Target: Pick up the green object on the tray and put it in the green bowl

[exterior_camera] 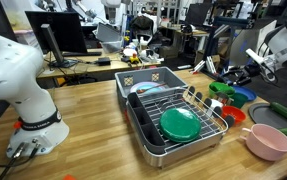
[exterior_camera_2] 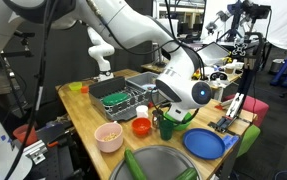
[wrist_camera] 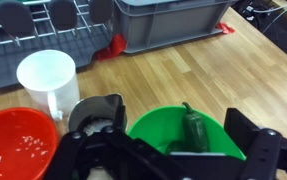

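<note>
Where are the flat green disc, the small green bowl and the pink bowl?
green disc (exterior_camera: 180,123): in an exterior view, on the middle of its glossy top.
green bowl (wrist_camera: 155,133): wrist view, on the bare inner wall at its left.
pink bowl (exterior_camera: 268,141): in an exterior view, on the middle of the bowl.

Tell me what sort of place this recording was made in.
Most likely a robotics lab or workshop. Cluttered desks with computer monitors and cables stand behind the scene, and a white robot arm is mounted on a wooden workbench set out with kitchen props.
</note>
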Tool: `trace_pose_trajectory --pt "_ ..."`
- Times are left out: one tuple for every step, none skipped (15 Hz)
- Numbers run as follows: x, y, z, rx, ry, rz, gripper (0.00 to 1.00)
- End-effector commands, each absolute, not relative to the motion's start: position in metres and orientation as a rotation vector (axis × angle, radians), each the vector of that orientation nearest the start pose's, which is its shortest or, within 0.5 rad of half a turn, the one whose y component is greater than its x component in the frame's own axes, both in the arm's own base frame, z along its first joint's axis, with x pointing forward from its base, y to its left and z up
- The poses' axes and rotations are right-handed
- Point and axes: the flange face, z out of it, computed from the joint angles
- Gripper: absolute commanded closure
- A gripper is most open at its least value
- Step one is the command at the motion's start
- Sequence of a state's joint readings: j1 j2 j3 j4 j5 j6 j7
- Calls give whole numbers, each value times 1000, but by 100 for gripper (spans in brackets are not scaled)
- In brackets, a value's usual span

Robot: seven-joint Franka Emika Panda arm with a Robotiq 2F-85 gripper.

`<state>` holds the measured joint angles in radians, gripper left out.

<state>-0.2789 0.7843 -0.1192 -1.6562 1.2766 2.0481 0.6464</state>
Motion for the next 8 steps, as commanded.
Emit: trace_pose_trajectory --pt "628 -201 152 -1308 1817 516 0" --pt "626 -201 155 -1300 1820 520 0" --pt "626 -200 156 -1297 1821 521 0" --pt "627 -200 156 -1296 1822 523 0" --pt "626 -200 156 -1295 1822 524 0" --pt "626 -200 156 -1295 1823 525 0" --pt "626 -200 156 -1294 1823 526 0" --pt "626 -200 156 -1294 1823 526 0"
